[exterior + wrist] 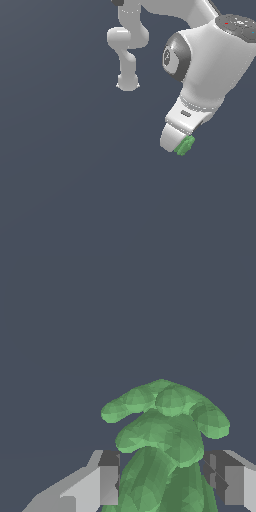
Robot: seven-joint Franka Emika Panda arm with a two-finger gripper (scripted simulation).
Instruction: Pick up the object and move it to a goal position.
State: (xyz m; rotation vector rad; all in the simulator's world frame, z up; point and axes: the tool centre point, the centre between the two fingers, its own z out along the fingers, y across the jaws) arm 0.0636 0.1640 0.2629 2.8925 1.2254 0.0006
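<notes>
Mostly hidden: end effector [162, 481] clamped on green block [165, 426], block base cut off.

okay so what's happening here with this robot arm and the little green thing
A white Franka arm's gripper has the small green ridged block between its fingers, one on either side of it in the wrist view. In the exterior view the block pokes out at the gripper's tip. No goal marker is visible.
</notes>
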